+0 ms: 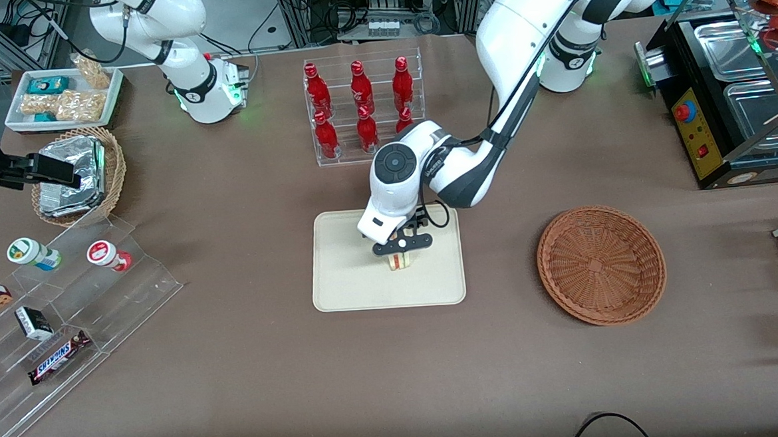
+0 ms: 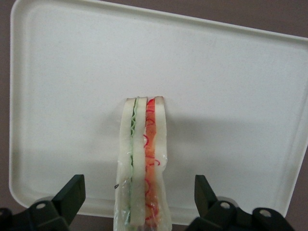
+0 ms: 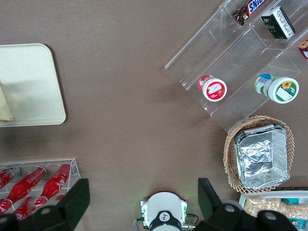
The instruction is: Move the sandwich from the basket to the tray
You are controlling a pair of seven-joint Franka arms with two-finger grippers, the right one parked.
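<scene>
The sandwich (image 1: 401, 262) stands on its edge on the cream tray (image 1: 339, 274), about in the tray's middle. In the left wrist view the sandwich (image 2: 144, 159) is a clear-wrapped wedge of white bread with green and orange-red filling, with the tray (image 2: 231, 96) under it. My left gripper (image 1: 402, 252) hangs straight over the sandwich, open. Its black fingers (image 2: 72, 192) stand on either side of the wedge with a clear gap on each side. The reddish-brown wicker basket (image 1: 601, 264) lies beside the tray, toward the working arm's end, with nothing in it.
A clear rack of red bottles (image 1: 363, 110) stands farther from the front camera than the tray. Toward the parked arm's end are a tan basket of foil packets (image 1: 80, 175), a clear stepped shelf of snacks (image 1: 67, 308) and a white snack tray (image 1: 63, 96). A black appliance (image 1: 735, 94) stands at the working arm's end.
</scene>
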